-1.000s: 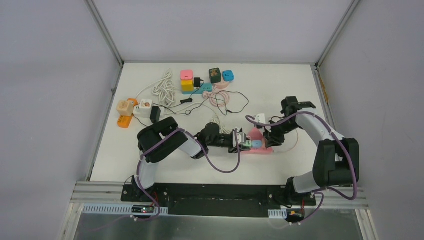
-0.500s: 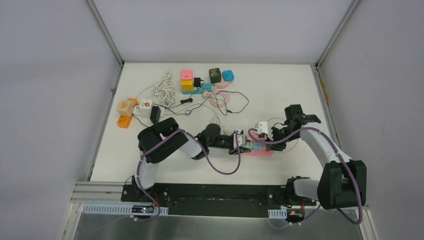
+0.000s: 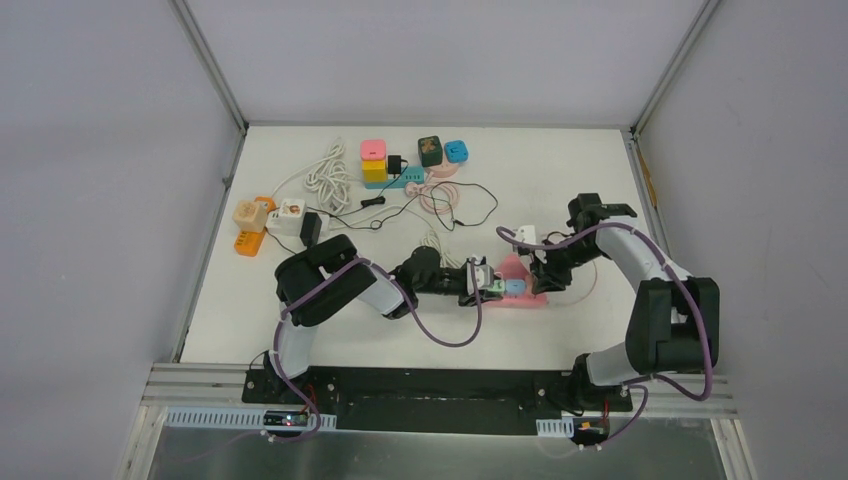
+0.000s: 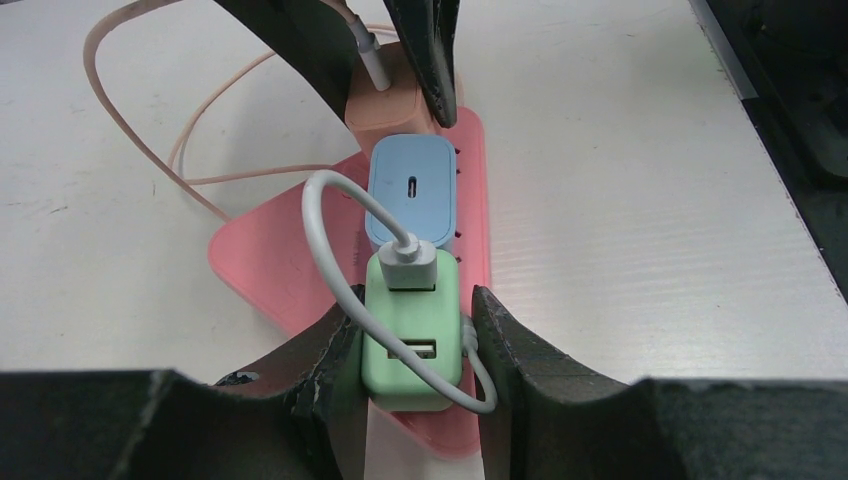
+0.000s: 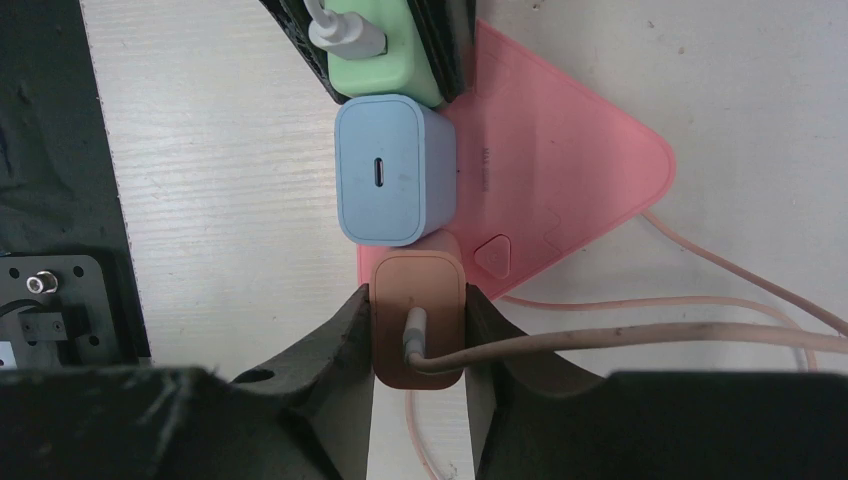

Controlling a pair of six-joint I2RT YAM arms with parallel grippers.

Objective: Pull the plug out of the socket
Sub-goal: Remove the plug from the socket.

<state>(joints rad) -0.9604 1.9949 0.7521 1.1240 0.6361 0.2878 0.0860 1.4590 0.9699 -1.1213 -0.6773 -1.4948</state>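
Observation:
A pink triangular power strip (image 3: 523, 295) lies mid-table with three plugs in a row: green (image 4: 412, 335), blue (image 4: 412, 195) and orange (image 4: 385, 100). My left gripper (image 4: 410, 350) is shut on the green plug, with its white cable (image 4: 325, 250) looped past one finger. My right gripper (image 5: 418, 335) is shut on the orange plug (image 5: 418, 300), whose peach cable (image 5: 650, 335) runs off to the right. The blue plug (image 5: 392, 185) stands free between them. In the top view the two grippers (image 3: 487, 284) (image 3: 538, 274) face each other across the strip.
A white part of my right gripper shows just behind the strip. At the back are coloured cube sockets (image 3: 374, 160), a coiled white cable (image 3: 328, 178) and black leads (image 3: 440, 205). Orange, beige and white cubes (image 3: 262, 218) sit at the left.
The right arm swung outward to the right and has come back. Both grippers stayed shut on their plugs.

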